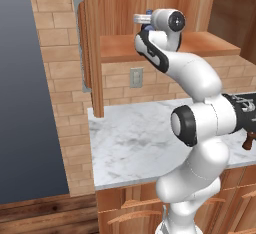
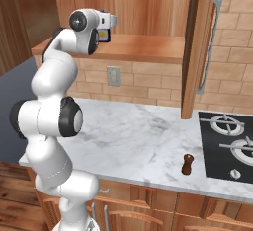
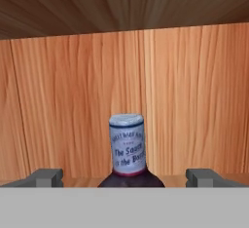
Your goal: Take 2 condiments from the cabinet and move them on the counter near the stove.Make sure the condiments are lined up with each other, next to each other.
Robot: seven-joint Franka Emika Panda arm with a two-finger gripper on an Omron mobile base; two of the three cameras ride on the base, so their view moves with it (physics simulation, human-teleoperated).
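Hand view: you are looking straight at the rounded bottle (image 3: 128, 154), centred between the two fingertips (image 3: 44, 177), with the cabinet's wood-panel back (image 3: 194, 95) behind it.
Gripper (image 3: 127, 178): its jaws are standing wide apart, one on each side of the bottle, holding nothing and not touching it.
Handling: you are probably dealing with a small, rigid, light bottle; its smooth dark body may be slippery, and it could tip on the shelf if you nudge it off-centre.
Where to grip: you are best taking it across the rounded body below the neck, not on the narrow cap.
Looks: it is showing a dark, bulging shoulder and a pale label with blue lettering around the neck.
Bottle location: it is standing upright on the cabinet shelf (image 2: 148, 47), just ahead of the hand (image 2: 101, 25).
Second condiment: the slim brown bottle (image 2: 187, 164) is standing on the counter (image 2: 133, 136) just beside the stove (image 2: 232, 141).
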